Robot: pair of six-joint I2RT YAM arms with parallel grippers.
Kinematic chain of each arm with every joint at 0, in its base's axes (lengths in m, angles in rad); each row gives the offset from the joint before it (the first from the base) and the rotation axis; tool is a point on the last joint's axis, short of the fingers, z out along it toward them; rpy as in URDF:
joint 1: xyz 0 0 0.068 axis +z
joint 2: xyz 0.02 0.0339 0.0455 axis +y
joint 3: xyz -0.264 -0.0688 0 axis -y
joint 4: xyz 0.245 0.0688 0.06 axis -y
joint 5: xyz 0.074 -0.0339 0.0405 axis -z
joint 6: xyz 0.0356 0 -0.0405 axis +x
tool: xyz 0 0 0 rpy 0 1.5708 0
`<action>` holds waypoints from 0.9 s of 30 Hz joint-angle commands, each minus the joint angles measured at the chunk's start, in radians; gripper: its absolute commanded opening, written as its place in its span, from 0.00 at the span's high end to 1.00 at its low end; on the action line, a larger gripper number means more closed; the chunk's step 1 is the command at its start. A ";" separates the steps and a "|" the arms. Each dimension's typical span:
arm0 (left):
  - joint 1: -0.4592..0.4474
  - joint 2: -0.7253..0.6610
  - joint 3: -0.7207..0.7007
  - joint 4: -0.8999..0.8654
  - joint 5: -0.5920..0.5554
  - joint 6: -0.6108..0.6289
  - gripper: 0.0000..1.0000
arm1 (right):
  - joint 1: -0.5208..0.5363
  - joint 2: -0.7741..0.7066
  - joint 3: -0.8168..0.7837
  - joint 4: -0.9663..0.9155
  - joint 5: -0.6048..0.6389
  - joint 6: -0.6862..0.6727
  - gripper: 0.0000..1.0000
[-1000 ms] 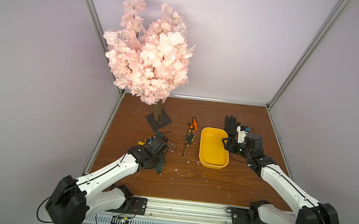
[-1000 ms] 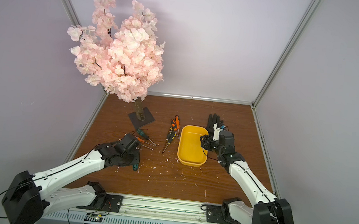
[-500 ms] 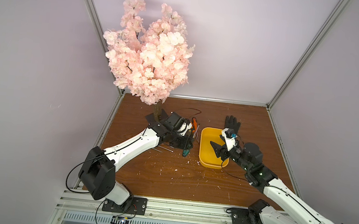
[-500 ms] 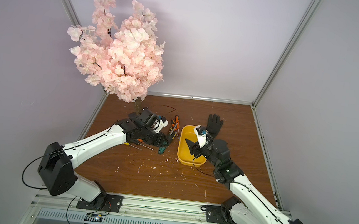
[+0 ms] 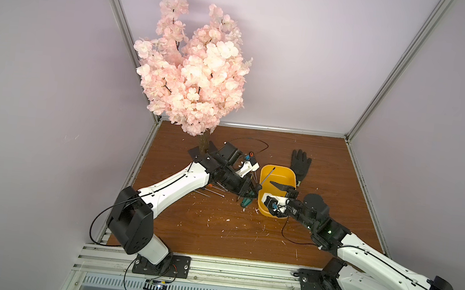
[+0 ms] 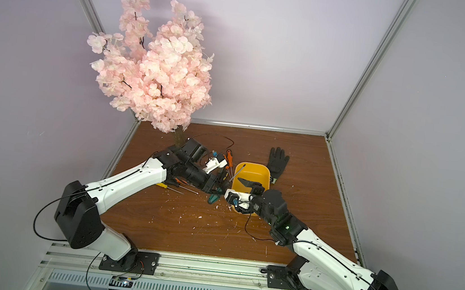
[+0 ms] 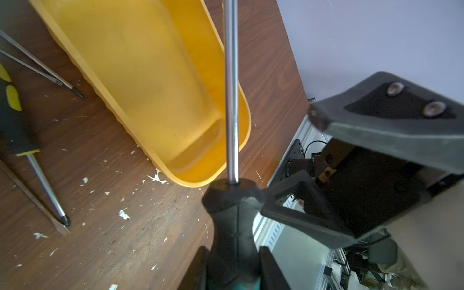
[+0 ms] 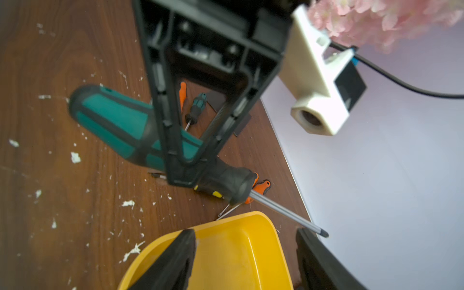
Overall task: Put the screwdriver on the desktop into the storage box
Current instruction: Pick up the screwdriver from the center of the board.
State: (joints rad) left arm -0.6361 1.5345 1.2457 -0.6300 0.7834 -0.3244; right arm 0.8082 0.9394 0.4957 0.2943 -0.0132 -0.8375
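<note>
Pinching the green-handled screwdriver (image 5: pixel 246 202), the left gripper (image 5: pixel 245 192) is recorded at frame centre in both top views, shaft over the storage box (image 5: pixel 280 168); the right gripper (image 8: pixel 244 232) is spread above the box's lower end.

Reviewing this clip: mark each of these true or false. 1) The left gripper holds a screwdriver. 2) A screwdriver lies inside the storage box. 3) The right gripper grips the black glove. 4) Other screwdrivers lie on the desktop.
1) True. The left gripper is shut on the green-and-black handle of the screwdriver.
2) False. Nothing shows lying in the storage box; the held screwdriver's shaft only reaches over it.
3) False. The right gripper is open and empty above the box's near end; the black glove lies flat beyond the box.
4) True. The other screwdrivers lie on the desktop, on the left arm's side of the box.
</note>
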 commanded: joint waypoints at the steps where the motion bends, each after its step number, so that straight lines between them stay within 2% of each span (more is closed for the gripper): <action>1: -0.008 -0.011 0.011 -0.012 0.082 0.028 0.85 | 0.014 0.020 0.054 0.021 0.047 -0.161 0.30; 9: -0.011 -0.010 0.003 -0.018 0.124 0.027 0.86 | 0.017 0.068 0.094 0.037 0.016 -0.212 0.30; 22: -0.011 -0.014 -0.003 -0.018 0.142 0.023 0.86 | 0.037 0.111 0.148 -0.015 -0.047 -0.222 0.38; 27: -0.011 -0.010 -0.005 -0.017 0.139 0.022 0.86 | 0.045 0.128 0.167 -0.041 -0.052 -0.219 0.52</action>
State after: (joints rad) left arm -0.6365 1.5345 1.2442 -0.6407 0.8951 -0.3168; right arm 0.8444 1.0634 0.6090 0.2634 -0.0399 -1.0607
